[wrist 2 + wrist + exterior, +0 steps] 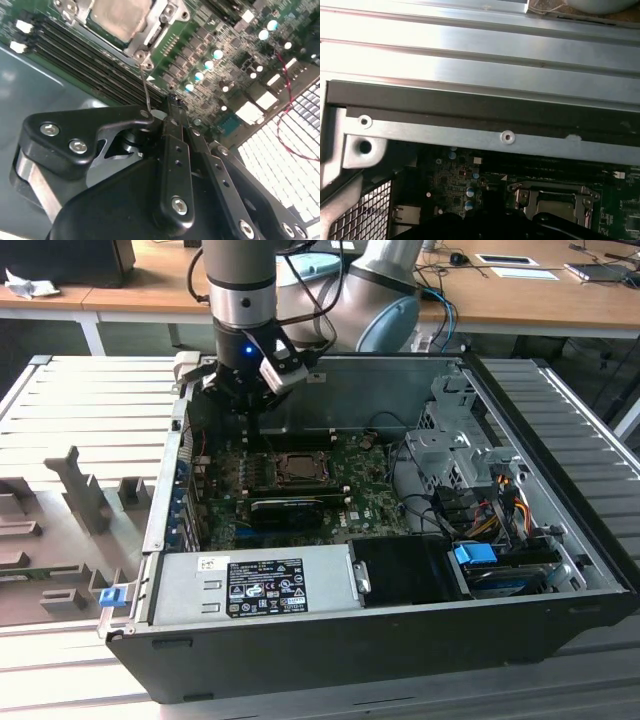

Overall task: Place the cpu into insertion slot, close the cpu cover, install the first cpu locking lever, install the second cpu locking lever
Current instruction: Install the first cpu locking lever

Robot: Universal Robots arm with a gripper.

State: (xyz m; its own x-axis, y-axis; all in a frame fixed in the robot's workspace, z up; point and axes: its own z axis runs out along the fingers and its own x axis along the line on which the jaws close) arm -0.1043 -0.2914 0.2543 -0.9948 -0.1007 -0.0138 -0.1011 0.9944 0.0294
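**While the lever is standing loose, a slip is looming**

The gripper (pixel 165 107) is hovering with its fingers drawn together against the thin locking lever (pixel 145 87), apparently clasping nothing. The cpu (pixel 120 17) is sitting in the insertion slot (pixel 277 470), under the cpu cover (pixel 159 22). Judging by this, the springy rod risks skidding off the fingertips and striking the motherboard (pixel 225 75).

Arm (pixel 240 280) hangs approx. vertical, wrist ring lit blue. Gripper (pixel 250 418) points straight down below it. In the second wrist view, black fingers (pixel 172 145) are pressed together w/ tips meeting.
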